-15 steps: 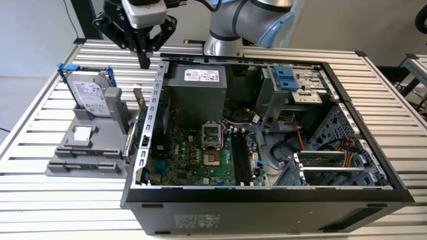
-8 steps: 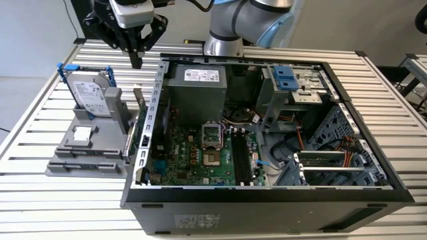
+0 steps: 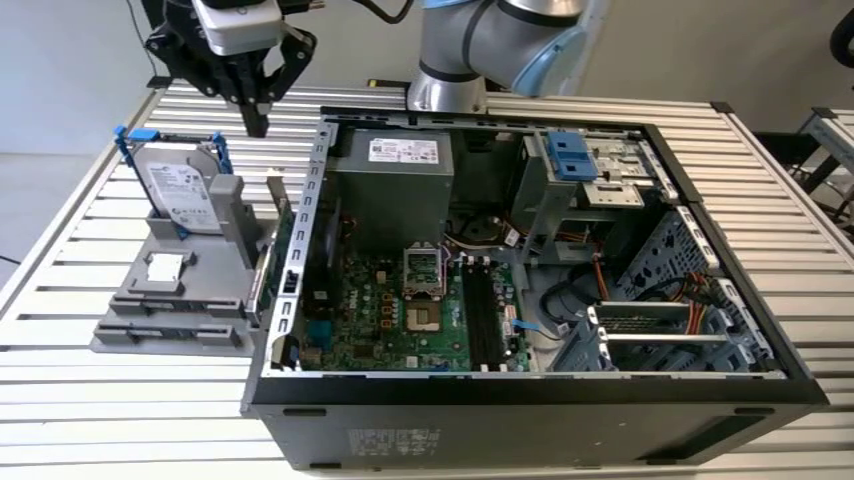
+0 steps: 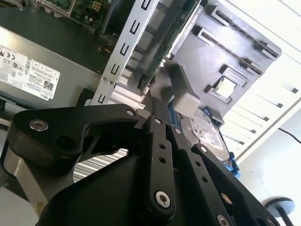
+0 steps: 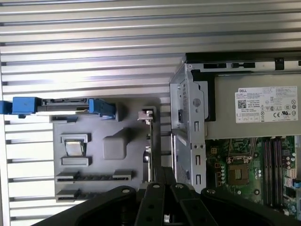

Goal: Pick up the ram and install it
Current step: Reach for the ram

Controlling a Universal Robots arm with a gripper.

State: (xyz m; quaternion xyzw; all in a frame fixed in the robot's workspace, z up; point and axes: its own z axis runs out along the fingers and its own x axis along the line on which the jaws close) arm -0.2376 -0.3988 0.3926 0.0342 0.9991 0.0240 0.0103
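The ram (image 3: 278, 240) stands on its long edge in a slot across the grey holder (image 3: 174, 310), at its near end. In the first wrist view the ram (image 5: 150, 150) shows edge-on as a thin dark line. In the second wrist view the ram (image 4: 164, 44) appears as a thin dark strip. My gripper (image 3: 254, 122) hangs above the far end of the holder, fingers pointing down, shut and holding nothing. It is well above the ram and touches nothing. The black memory slots (image 3: 481, 320) lie on the motherboard inside the case.
A hard drive (image 3: 180, 185) in a blue frame stands at the holder's far end, and a small processor chip (image 3: 164, 267) lies in a holder recess. The case's metal wall (image 3: 310, 230) rises right beside an expansion card. A power supply (image 3: 394, 180) fills the case's far corner. All of this rests on a slatted table (image 3: 107, 400).
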